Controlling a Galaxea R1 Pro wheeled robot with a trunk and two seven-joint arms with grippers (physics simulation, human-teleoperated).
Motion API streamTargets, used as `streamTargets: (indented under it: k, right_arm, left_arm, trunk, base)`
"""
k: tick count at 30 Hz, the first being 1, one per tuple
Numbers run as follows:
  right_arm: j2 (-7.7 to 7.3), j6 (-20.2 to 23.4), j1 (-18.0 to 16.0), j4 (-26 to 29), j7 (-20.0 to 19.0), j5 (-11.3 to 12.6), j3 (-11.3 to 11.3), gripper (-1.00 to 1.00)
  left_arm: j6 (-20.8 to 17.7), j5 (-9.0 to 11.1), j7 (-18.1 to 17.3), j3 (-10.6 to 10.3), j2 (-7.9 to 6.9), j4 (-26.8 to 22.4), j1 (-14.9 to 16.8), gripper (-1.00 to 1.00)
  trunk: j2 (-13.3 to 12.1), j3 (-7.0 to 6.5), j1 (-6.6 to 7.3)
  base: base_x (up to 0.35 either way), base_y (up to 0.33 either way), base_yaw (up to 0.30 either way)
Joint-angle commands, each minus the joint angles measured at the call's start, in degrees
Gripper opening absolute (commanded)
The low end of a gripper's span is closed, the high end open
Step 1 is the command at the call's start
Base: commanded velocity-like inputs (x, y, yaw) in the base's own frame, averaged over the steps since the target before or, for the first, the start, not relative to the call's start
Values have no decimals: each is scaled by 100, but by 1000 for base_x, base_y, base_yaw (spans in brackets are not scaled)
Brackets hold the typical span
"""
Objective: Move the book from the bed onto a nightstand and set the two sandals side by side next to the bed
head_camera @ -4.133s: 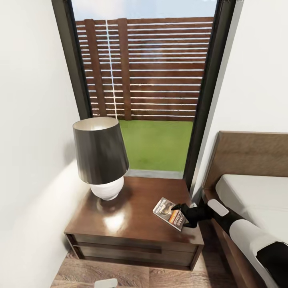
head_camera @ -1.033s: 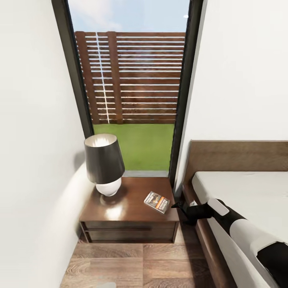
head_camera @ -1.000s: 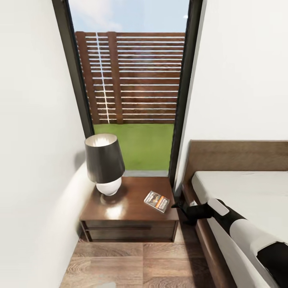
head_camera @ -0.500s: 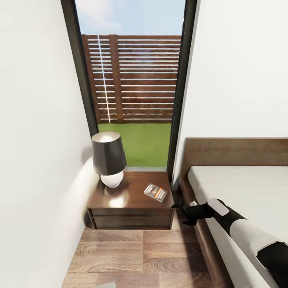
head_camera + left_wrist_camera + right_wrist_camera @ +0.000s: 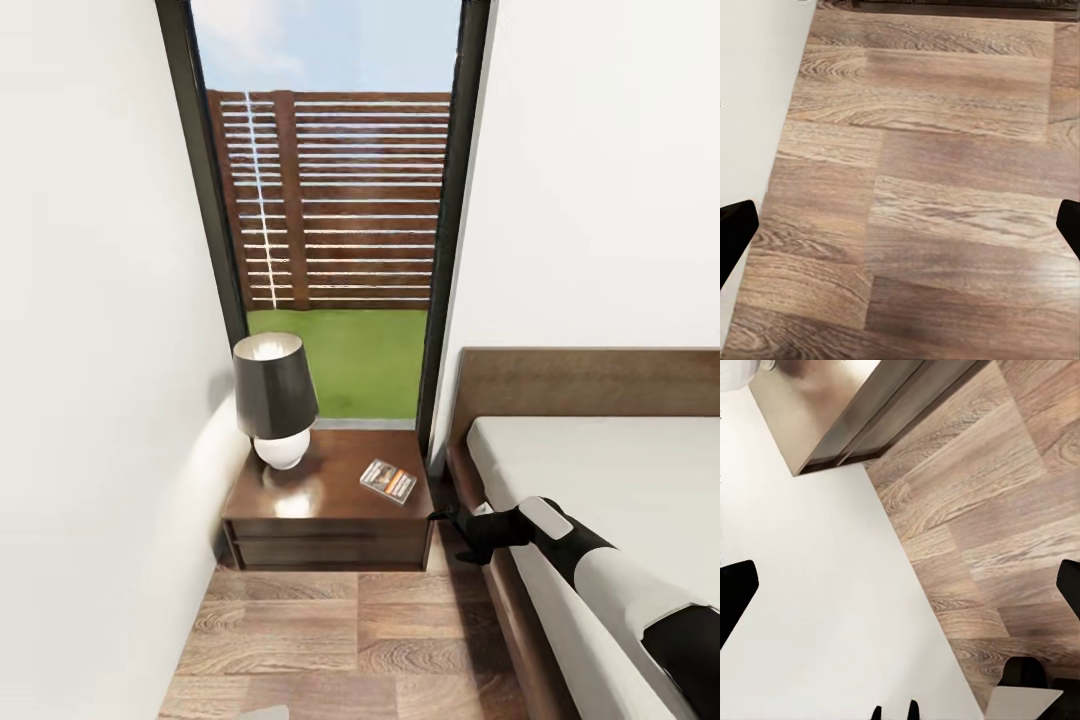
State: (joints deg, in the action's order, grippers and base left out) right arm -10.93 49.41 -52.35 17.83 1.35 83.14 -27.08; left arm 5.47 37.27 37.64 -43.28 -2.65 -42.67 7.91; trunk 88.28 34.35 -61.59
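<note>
Head view. We see the book [image 5: 388,481] lying flat on the right part of the nightstand [image 5: 330,512], apart from the dark-shaded table lamp [image 5: 272,412] that stands at the nightstand's left rear. Behind the nightstand, a tall window [image 5: 335,230] opens on grass and a slatted wooden fence. The bed [image 5: 600,470], with brown headboard and pale mattress, stands just right of the nightstand. Our right gripper [image 5: 447,517] hangs over the gap between bed frame and nightstand, near the nightstand's right front corner, clear of the book and holding nothing.

Right wrist view. We note both black fingertips [image 5: 736,592] at opposite edges, so the jaws stand wide apart; below them lie the white wall and the wood-plank floor [image 5: 1005,502].

Left wrist view. Our left gripper [image 5: 900,229] likewise shows its fingertips [image 5: 735,225] at opposite edges, spread wide and empty, above the plank floor beside a white wall [image 5: 754,90].
</note>
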Motion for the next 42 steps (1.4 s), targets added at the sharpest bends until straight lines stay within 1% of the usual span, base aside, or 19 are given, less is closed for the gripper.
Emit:
streamTargets:
  k: [1, 5, 11, 14, 16, 17, 22, 25, 28, 30, 31, 32, 37, 41, 42]
  right_arm:
    - [-5, 1, -4, 5, 14, 31, -34, 100]
    - [6, -39, -4, 8, 14, 28, -45, 100]
    - [9, -285, -4, 9, 22, 13, -76, 100]
    - [18, -508, -4, 5, 43, -102, -131, 100]
    - [23, -708, -4, 4, 52, -272, -213, 100]
    - [23, -920, -4, 3, 60, -504, -322, 100]
    - [42, -1505, -4, -29, 80, -1174, -560, 100]
    - [84, -2008, 1, -57, 121, -1649, -660, 100]
    - [165, -2514, 54, -78, 242, -2180, -731, 100]
    - [252, -2784, 119, -90, 387, -2538, -759, 100]
    - [363, -2988, 201, -98, 563, -2891, -776, 100]
    - [423, -3066, 250, -101, 650, -3058, -783, 100]
    - [709, -3448, 548, -111, 977, -3781, -800, 100]
    - [842, -3861, 767, -164, 1112, -4226, -799, 100]
    - [879, -4075, 870, -264, 1152, -4377, -802, 100]
  left_arm:
    - [49, 64, 34, -48, -3, 90, 13, 100]
    - [46, 85, 28, -55, 31, 260, 54, 100]
    - [16, 380, 13, 11, 63, 377, 255, 100]
    - [-57, 516, 6, 30, 68, 392, 458, 100]
    - [-182, 570, 3, 40, 73, 398, 612, 100]
    - [-381, 606, 6, 46, 77, 402, 766, 100]
    - [-1000, 648, 12, 57, 79, 411, 1181, 100]
    - [-1219, 657, 10, 61, 80, 414, 1387, 100]
    - [-1333, 663, 9, 63, 80, 416, 1536, 100]
    - [-1376, 665, 8, 64, 80, 416, 1615, 100]
    - [-1403, 666, 5, 64, 80, 417, 1674, 100]
    - [-1413, 666, -2, 64, 80, 417, 1696, 100]
    - [-1437, 667, -149, 67, 80, 435, 1755, 100]
    - [-1432, 658, -347, 76, 82, 550, 1772, 100]
    - [-1423, 655, -432, 91, 85, 625, 1777, 100]
  trunk:
    - [-38, -13, 23]
    - [-199, -85, 111]
    - [-440, -192, 242]
    - [-560, -246, 308]
    - [-640, -282, 352]
    - [-680, -300, 374]
    - [-881, -390, 484]
    - [-1001, -444, 550]
    - [-1121, -498, 616]
    - [-1202, -533, 660]
    - [-1242, -551, 682]
    - [-1282, -569, 704]
    - [-1482, -659, 814]
    - [-1643, -731, 901]
    - [-1683, -749, 923]
  base:
    - [0, 0, 0]
    - [0, 0, 0]
    - [0, 0, 0]
    - [0, 0, 0]
    - [0, 0, 0]
    - [0, 0, 0]
    - [0, 0, 0]
    - [0, 0, 0]
    - [0, 0, 0]
    - [0, 0, 0]
    - [0, 0, 0]
    - [0, 0, 0]
    - [0, 0, 0]
    - [0, 0, 0]
    - [0, 0, 0]
